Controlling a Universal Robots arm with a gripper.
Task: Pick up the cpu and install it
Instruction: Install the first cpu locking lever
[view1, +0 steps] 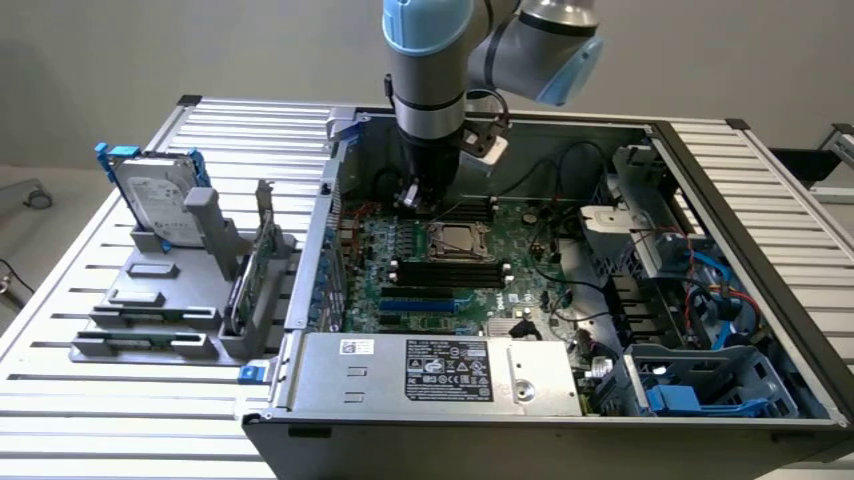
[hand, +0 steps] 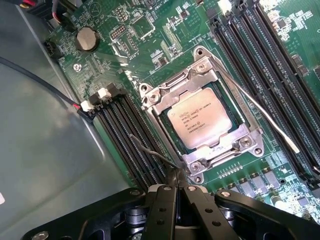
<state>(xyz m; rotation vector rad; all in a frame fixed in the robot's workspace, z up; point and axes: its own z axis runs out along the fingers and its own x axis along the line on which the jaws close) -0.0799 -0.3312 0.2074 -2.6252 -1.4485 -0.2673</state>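
The cpu (hand: 199, 117), a small square chip with a silvery printed top, lies flat inside the metal-framed socket (hand: 165, 92) of the green board; in the exterior view the cpu (view1: 458, 238) sits mid-board inside the open computer case. My gripper (hand: 176, 175) is shut, its two black fingers pressed together with nothing visible between them. The tips hang just off one corner of the socket, right by the end of a thin wire lever (hand: 150, 150). From the exterior camera, the gripper (view1: 415, 203) is low over the board, beside the socket on the exterior view's left.
Black memory slots (hand: 125, 135) run along both sides of the socket, and a second wire lever (hand: 260, 107) lies across its far side. The grey case wall (hand: 40, 150) stands close by. A hard drive (view1: 154, 195) stands in a grey fixture outside the case.
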